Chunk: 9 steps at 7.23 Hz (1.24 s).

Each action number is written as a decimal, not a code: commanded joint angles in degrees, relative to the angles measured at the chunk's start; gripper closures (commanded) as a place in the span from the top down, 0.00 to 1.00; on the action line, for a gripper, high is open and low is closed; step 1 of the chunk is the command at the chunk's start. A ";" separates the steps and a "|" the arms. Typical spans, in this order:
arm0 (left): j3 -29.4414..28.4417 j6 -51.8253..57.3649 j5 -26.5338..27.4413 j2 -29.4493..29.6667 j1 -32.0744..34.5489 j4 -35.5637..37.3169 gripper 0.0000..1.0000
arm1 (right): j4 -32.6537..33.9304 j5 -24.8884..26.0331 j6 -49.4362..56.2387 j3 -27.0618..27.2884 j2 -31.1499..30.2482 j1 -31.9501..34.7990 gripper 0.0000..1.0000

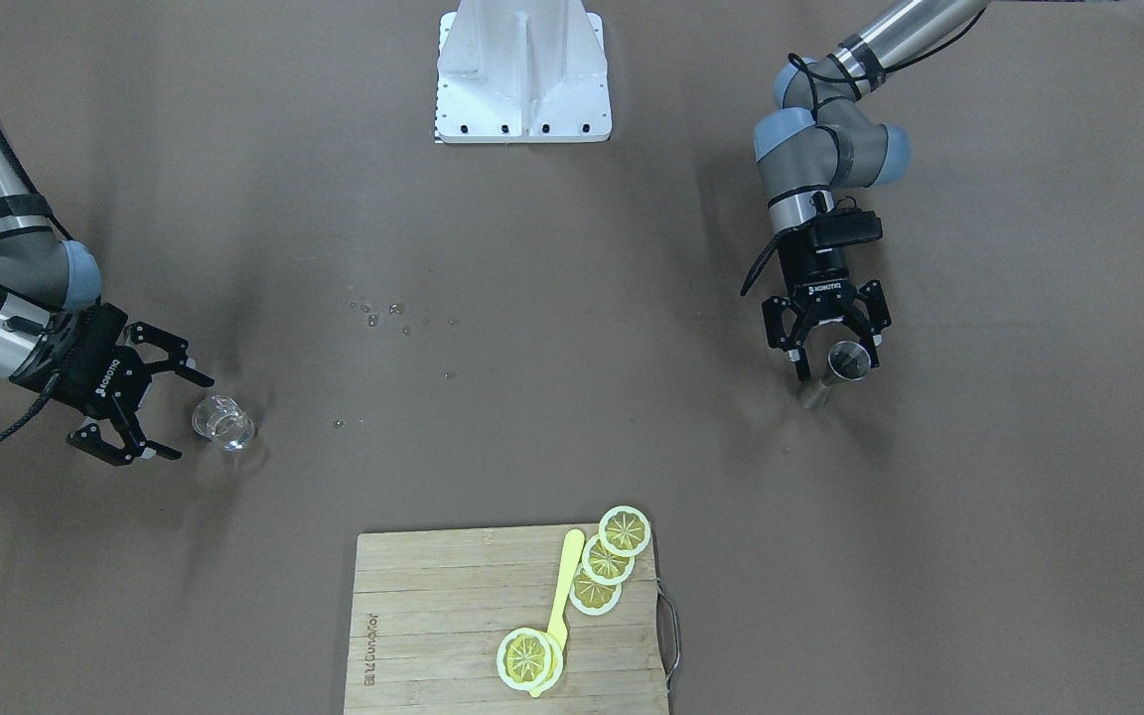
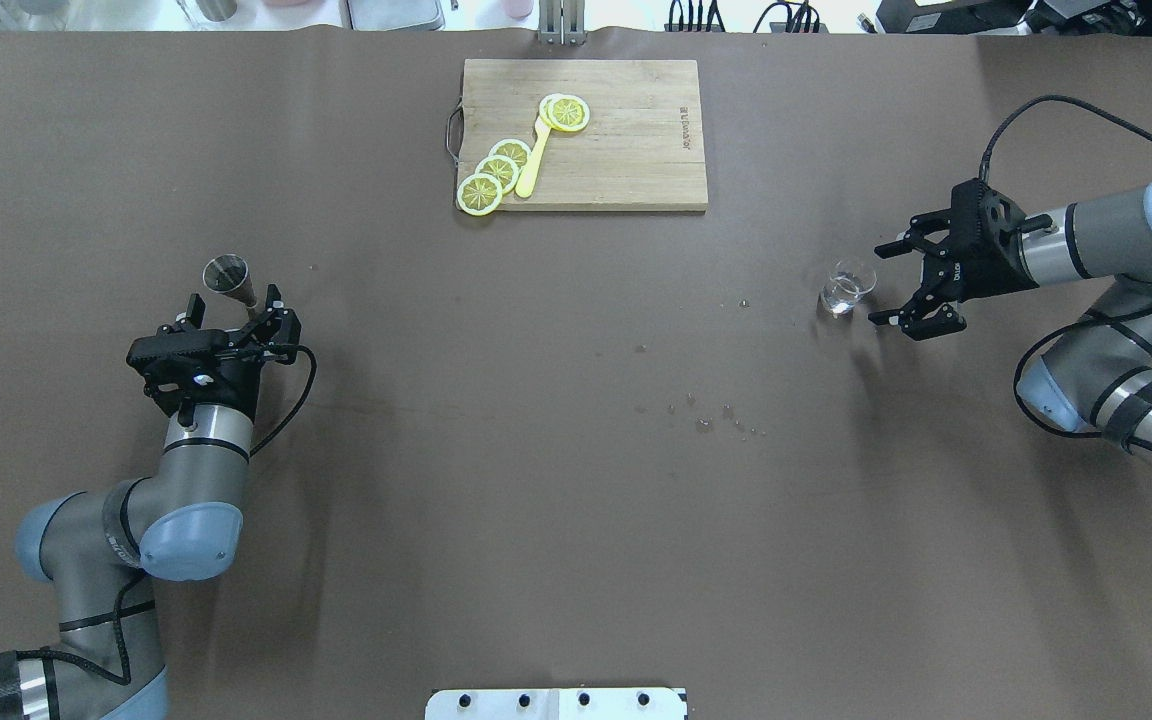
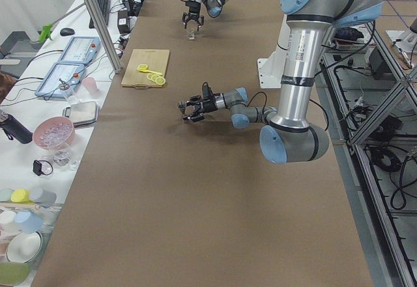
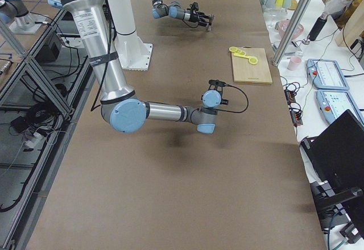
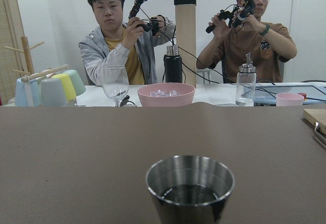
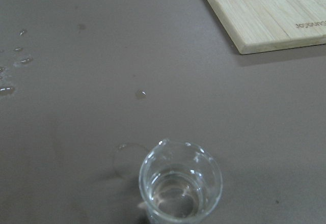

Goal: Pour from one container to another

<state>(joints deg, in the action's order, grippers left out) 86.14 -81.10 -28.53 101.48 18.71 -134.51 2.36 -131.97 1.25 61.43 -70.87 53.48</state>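
The clear glass cup [image 2: 848,287] stands upright on the brown table with a little clear liquid in it, and fills the bottom of the right wrist view [image 6: 181,184]. My right gripper [image 2: 879,284] is open, its fingertips just short of the cup and not touching it. The steel jigger [image 2: 229,278] stands upright at the table's left side. My left gripper [image 2: 234,298] is open with the jigger's top between its fingertips, not clamped. The left wrist view shows the jigger [image 5: 189,188] close up, with some liquid inside.
A wooden cutting board [image 2: 636,150] with lemon slices [image 2: 496,172] and a yellow utensil [image 2: 533,160] lies at the far middle. Water drops [image 2: 706,415] dot the table centre. The robot base [image 1: 523,74] sits at the near edge. Two people, a pink bowl [image 5: 165,94] and bottles are beyond the table.
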 commanded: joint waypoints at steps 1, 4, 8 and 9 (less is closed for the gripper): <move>-1.49 -0.90 0.49 0.99 -0.08 0.22 0.91 | -1.38 0.13 -0.19 -0.34 0.03 -0.22 0.93; -3.34 -0.81 0.49 2.84 0.01 0.39 0.87 | -7.09 0.13 -0.63 -3.41 0.20 -0.31 0.94; -3.43 -2.73 0.49 2.76 0.19 0.39 0.45 | -10.53 0.13 -1.60 -7.46 2.66 -0.31 0.95; -3.43 -3.01 0.49 2.76 0.10 0.39 0.26 | -10.62 0.13 -1.69 -8.33 3.45 -0.31 0.95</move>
<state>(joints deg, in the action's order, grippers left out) 82.70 -83.29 -28.04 104.27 18.84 -134.12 -7.78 -131.84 -0.19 54.23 -68.33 53.18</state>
